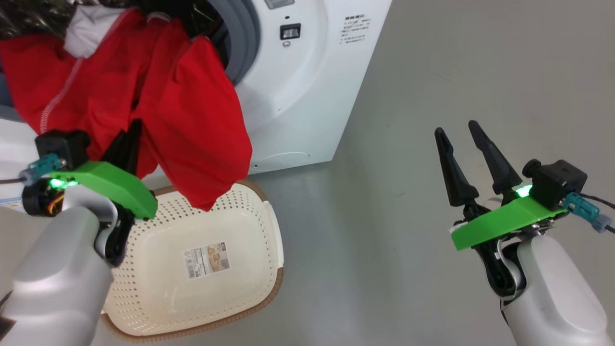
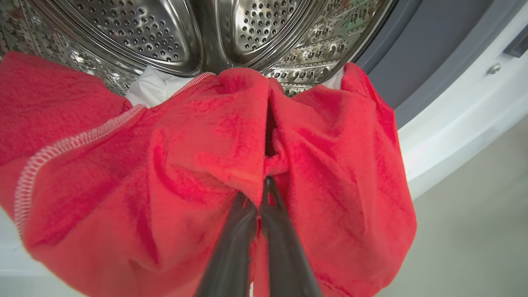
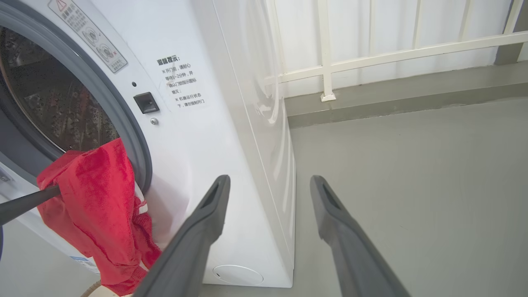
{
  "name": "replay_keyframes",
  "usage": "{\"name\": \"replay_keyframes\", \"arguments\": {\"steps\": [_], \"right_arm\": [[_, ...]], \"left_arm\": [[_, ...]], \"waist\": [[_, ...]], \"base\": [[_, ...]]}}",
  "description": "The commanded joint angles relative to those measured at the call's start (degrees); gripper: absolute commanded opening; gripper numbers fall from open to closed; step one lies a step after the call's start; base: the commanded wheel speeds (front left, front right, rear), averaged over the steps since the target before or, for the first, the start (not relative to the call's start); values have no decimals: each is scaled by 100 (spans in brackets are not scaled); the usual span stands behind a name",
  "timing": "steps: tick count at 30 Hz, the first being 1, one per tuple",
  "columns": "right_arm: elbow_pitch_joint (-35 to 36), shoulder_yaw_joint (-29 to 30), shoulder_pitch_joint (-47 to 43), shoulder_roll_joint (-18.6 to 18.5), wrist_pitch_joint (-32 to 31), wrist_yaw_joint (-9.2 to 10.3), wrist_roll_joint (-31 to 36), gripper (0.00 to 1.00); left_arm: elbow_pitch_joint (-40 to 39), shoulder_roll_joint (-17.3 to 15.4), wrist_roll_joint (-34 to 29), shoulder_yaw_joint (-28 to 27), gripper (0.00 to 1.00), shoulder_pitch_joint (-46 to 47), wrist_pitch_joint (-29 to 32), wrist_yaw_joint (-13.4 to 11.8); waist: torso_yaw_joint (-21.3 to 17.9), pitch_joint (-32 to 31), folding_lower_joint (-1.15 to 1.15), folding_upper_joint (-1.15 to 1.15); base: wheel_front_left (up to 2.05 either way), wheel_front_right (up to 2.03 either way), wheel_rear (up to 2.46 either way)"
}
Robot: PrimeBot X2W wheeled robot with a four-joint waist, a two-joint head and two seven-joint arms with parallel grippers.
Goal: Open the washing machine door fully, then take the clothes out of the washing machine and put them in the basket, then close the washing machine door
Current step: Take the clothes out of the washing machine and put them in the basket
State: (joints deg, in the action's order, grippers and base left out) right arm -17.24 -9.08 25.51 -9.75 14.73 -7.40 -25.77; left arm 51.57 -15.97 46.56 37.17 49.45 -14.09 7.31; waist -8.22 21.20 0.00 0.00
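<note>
The red clothes (image 1: 192, 120) hang out of the washing machine (image 1: 307, 96) mouth and droop over the cream basket (image 1: 250, 230) on the floor below. My left gripper (image 1: 130, 137) reaches up into the fabric. In the left wrist view it (image 2: 266, 183) is shut on a fold of the red clothes (image 2: 198, 165), with the steel drum (image 2: 165, 33) and a white part (image 2: 150, 86) behind. My right gripper (image 1: 456, 128) stands open over the floor to the right, holding nothing. Past its fingers (image 3: 269, 179) I see the machine's front (image 3: 189, 123) and the hanging clothes (image 3: 95, 194). The washing machine door is out of view.
Grey floor (image 1: 432, 72) stretches to the right of the machine. A white railing (image 3: 326, 53) and a low grey kerb (image 3: 392, 107) run behind it. A label sticker (image 1: 206, 260) lies on the basket's bottom.
</note>
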Motion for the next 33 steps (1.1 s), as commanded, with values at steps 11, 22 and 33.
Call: {"name": "replay_keyframes", "arguments": {"steps": [11,22,33], "right_arm": [[104,-102,-250,-46,27,-9,24,100],[77,-146,-293,-102,27,-9,18,100],[47,-193,-326,-137,27,-9,-12,100]], "left_arm": [[-2096,-584,-355,-885,0,-940,-89,-267],[-4501,-945,-698,-1166,0,-1931,-23,-975],[-6553,-1321,-983,-1281,0,-2217,389,-1632]], "waist": [[252,-210,0,0],[500,-369,0,0],[621,-449,0,0]], "base": [[0,0,0],[0,0,0],[0,0,0]]}}
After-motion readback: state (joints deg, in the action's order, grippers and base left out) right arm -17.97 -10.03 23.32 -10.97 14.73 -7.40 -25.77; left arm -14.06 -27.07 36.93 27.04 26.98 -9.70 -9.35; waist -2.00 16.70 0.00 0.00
